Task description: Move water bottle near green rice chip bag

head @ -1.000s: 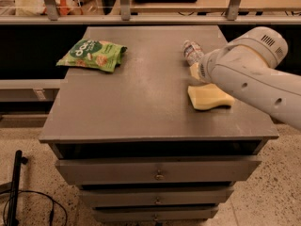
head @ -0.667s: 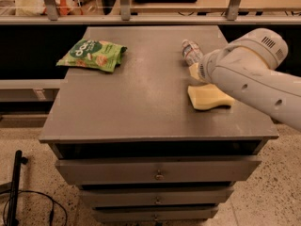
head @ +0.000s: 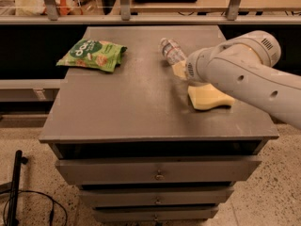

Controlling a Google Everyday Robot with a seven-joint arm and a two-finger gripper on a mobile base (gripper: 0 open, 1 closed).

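Observation:
The water bottle (head: pixel 171 51) is small and clear with a white cap. It lies on its side at the back middle of the grey cabinet top (head: pixel 131 102). The green rice chip bag (head: pixel 92 55) lies flat at the back left corner, well to the left of the bottle. My gripper (head: pixel 181 66) is at the end of the white arm (head: pixel 244 74), which reaches in from the right. It sits right at the bottle's near end and is mostly hidden by the wrist.
A yellow wavy sponge (head: pixel 209 99) lies on the right side of the top, partly under the arm. The cabinet has drawers (head: pixel 159 169) in front. A shelf with a rail (head: pixel 150 19) runs behind it. Cables lie on the floor at the lower left.
The arm's end and the water bottle have both shifted a little left, toward the bag. The bag and the sponge have not moved.

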